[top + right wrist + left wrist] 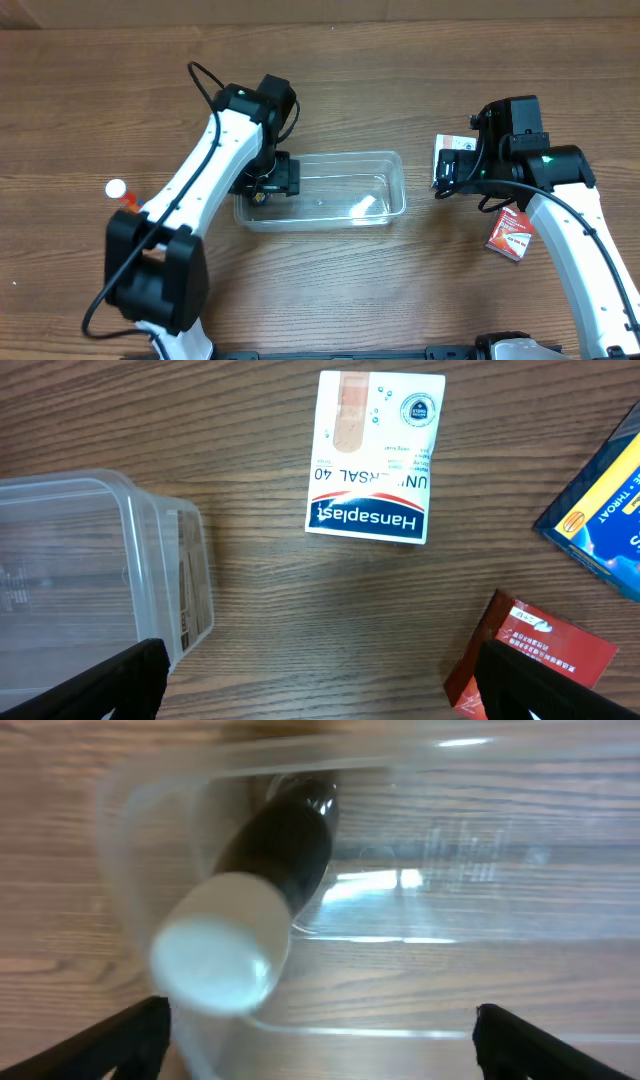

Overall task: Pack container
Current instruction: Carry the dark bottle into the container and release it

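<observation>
The clear plastic container [345,190] lies on the wooden table, mid-view. My left gripper [266,188] hangs over its left end. In the left wrist view the left gripper [320,1025] is open, and a dark bottle with a white cap [265,870] stands blurred inside the container [500,750], free of the fingers. My right gripper [452,180] is to the right of the container. In the right wrist view it [320,685] is open and empty over bare wood, between the container's corner [150,560] and a red box [530,660].
A white Hansaplast box [375,455] lies ahead of the right gripper and also shows in the overhead view [450,150]. A blue box [605,500] lies at the right edge. The red box [510,232] sits by the right arm. An orange bottle with a white cap [118,190] stands at the left.
</observation>
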`<action>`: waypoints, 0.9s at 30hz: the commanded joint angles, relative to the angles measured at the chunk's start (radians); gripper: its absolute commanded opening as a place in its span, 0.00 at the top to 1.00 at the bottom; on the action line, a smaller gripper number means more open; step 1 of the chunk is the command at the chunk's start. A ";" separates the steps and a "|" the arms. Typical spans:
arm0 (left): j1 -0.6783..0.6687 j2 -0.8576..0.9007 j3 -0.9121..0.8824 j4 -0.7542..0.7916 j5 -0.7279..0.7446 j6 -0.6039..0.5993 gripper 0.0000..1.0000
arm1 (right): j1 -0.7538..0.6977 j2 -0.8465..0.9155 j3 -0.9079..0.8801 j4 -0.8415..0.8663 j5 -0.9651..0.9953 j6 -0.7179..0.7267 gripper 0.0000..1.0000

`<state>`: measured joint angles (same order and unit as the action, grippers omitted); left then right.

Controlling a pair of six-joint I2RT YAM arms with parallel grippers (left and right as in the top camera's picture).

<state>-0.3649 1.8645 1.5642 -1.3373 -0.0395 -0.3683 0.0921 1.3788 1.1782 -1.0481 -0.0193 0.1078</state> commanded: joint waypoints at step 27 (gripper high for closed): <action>0.759 -0.307 0.047 0.030 -0.038 0.034 0.00 | -0.004 -0.024 0.032 0.006 -0.002 -0.003 0.00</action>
<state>0.3771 1.4658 1.6363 -1.3201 -0.0978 -0.3813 0.0921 1.3788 1.1782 -1.0473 -0.0193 0.1078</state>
